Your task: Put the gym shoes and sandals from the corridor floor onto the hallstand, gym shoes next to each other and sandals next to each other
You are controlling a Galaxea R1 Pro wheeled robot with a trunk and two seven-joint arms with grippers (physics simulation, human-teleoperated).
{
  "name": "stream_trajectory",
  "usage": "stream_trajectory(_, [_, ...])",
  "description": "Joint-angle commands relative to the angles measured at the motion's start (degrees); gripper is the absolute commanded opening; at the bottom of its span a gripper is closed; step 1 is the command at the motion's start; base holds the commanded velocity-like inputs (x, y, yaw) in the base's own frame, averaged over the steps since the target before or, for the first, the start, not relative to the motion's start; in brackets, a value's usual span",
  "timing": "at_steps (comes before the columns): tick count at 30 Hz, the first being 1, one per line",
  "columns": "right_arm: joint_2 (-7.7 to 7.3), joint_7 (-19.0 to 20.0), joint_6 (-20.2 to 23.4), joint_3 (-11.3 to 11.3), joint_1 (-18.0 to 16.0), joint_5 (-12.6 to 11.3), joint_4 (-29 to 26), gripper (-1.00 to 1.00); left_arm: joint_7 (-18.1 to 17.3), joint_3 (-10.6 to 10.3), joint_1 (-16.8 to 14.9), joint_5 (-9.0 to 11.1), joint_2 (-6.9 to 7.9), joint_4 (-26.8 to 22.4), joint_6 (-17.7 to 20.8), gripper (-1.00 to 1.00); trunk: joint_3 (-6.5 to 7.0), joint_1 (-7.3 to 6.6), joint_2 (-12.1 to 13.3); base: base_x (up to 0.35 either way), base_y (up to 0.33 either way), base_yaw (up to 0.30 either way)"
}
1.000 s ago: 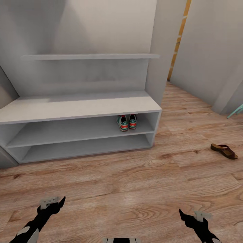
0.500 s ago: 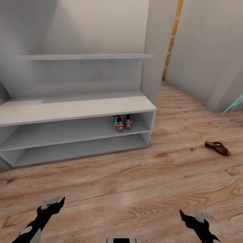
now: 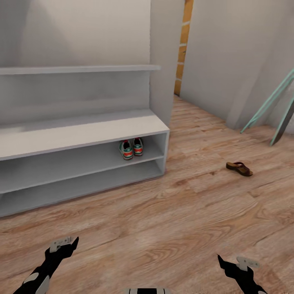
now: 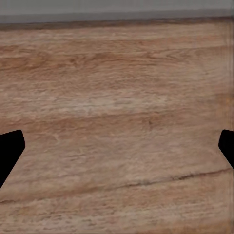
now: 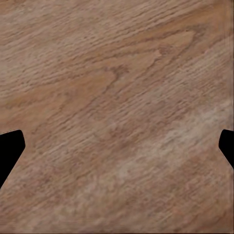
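On hallstand: two gym shoes | corridor floor: one sandal

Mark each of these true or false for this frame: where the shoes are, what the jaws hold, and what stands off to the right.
1. The two gym shoes sit side by side on the upper open shelf of the hallstand. True.
2. A sandal lies on the hallstand's bottom shelf. False: it lies on the corridor floor, to the right of the hallstand.
3. The left gripper has its jaws open with nothing between them. True.
4. The right gripper is shut on a sandal. False: its jaws are open over bare floor.
5. The gym shoes stand at the hallstand's left end. False: they are near its right end.
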Motion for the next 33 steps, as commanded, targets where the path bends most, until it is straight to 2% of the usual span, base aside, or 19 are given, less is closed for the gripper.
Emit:
stream_trajectory(1, [-0.14,0.4,-0.2,0.1,-0.1,-0.6,0.0,1.00,-0.7,0.4,0.0,-0.4,-0.06,0.3,-0.1,1.00,-0.04,-0.01,0.0,0.000,0.000,-0.291])
stream_trajectory(3, [-0.46,0.4,-0.2,0.1,-0.1,-0.7,0.0,1.00,-1.0,0.2,0.0,-1.1,-0.07,0.4,-0.6,1.00,-0.04,-0.01,0.0,0.000,0.000,-0.291])
stream_trajectory(5, [-1.01,0.4,-0.2,0.1,-0.1,-0.7,0.0,1.00,-2.3,-0.8,0.0,-3.3,-0.13,0.7,-1.3,1.00,-0.04,-0.01,0.0,0.000,0.000,-0.291])
stream_trajectory(9, [-1.38,0.4,-0.1,0.1,-0.1,-0.9,0.1,1.00,-3.9,-1.6,0.0,-5.5,-0.18,1.4,-1.8,1.00,-0.04,-0.01,0.0,0.000,0.000,-0.291])
stream_trajectory(12, [-1.89,0.4,-0.1,0.1,-0.1,-2.3,0.2,1.00,-4.1,-1.7,0.0,-5.7,-0.22,1.4,-1.8,1.00,-0.04,-0.01,0.0,0.000,0.000,-0.291])
stream_trajectory(13, [-2.19,0.4,-0.1,0.1,-0.1,-4.4,0.2,1.00,-4.2,-1.7,0.0,-5.8,-0.21,1.5,-1.9,1.00,-0.04,-0.01,0.0,0.000,0.000,-0.291])
stream_trajectory(15, [-2.48,0.4,-0.1,0.1,-0.1,-5.7,0.3,1.00,-4.2,-1.7,0.0,-5.9,-0.32,1.6,-1.8,1.00,-0.04,-0.01,0.0,0.036,-0.007,-0.291])
stream_trajectory(24, [-2.60,0.4,-0.1,0.1,-0.1,-6.2,0.5,1.00,-4.2,-1.7,0.0,-6.0,-0.69,1.6,-1.8,1.00,-0.04,-0.01,0.0,0.214,-0.118,-0.271])
stream_trajectory(33, [-3.08,0.6,-0.1,0.1,-0.1,-6.2,0.4,1.00,-4.2,-1.8,0.0,-5.9,-0.69,1.5,-2.0,1.00,-0.04,-0.01,0.0,0.286,-0.137,-0.035])
